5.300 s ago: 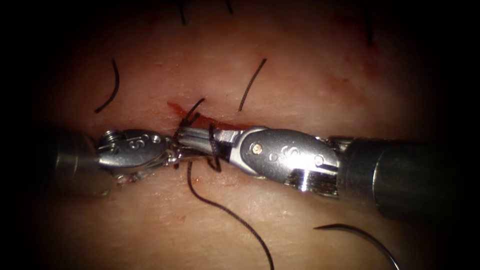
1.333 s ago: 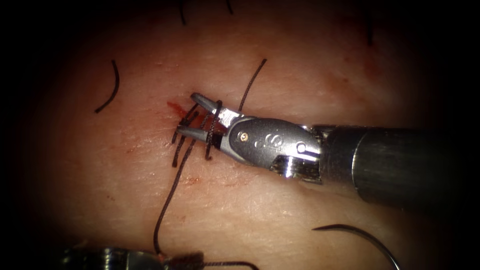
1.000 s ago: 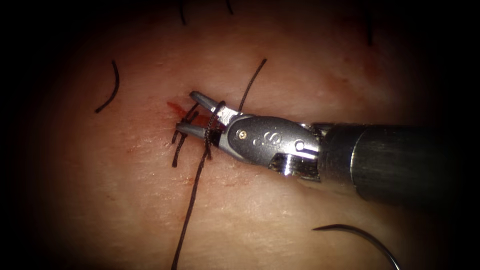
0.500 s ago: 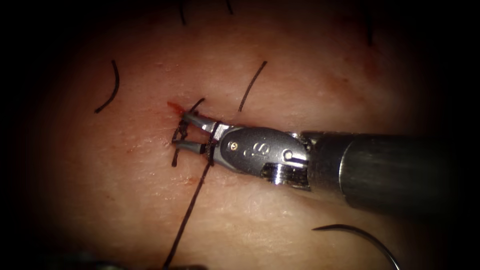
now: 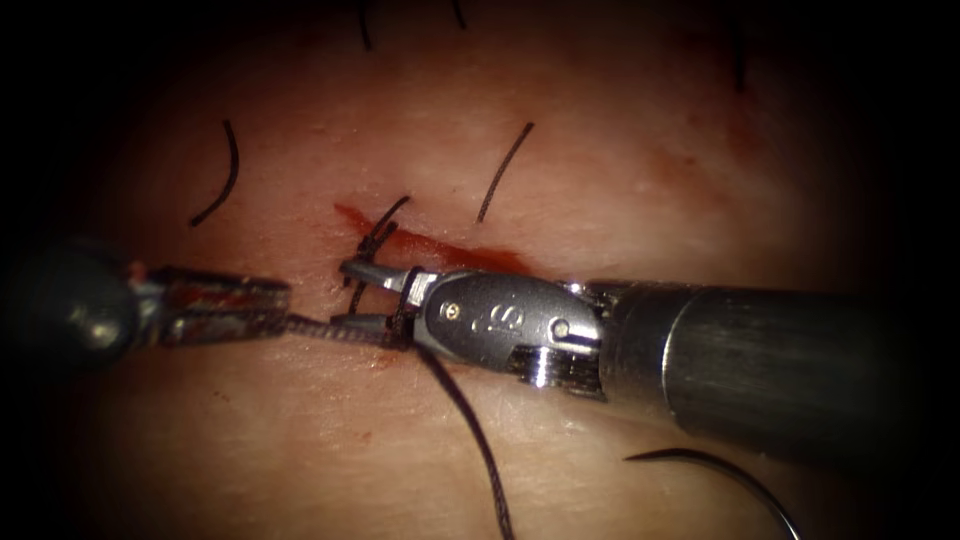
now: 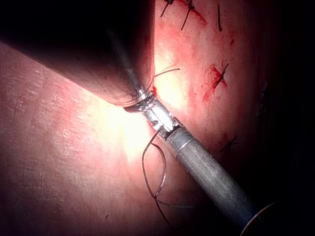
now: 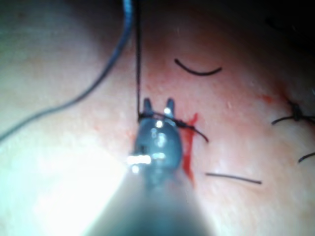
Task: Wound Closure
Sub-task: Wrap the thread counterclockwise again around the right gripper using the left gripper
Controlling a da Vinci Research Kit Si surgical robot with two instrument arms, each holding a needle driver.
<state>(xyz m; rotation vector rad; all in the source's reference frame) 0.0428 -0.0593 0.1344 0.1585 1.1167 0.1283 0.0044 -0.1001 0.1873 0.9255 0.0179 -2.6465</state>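
On the left my left gripper [image 5: 265, 310] is clenched on the thread [image 5: 335, 328], which runs taut to the right gripper [image 5: 350, 296] (a loop is wrapped round its base). The right gripper sits spread apart over the cut [image 5: 440, 250] in the tissue [image 5: 620, 160], grasping nothing. Further right, the needle [image 5: 715, 468] lies loose on the tissue, well apart from both grippers.
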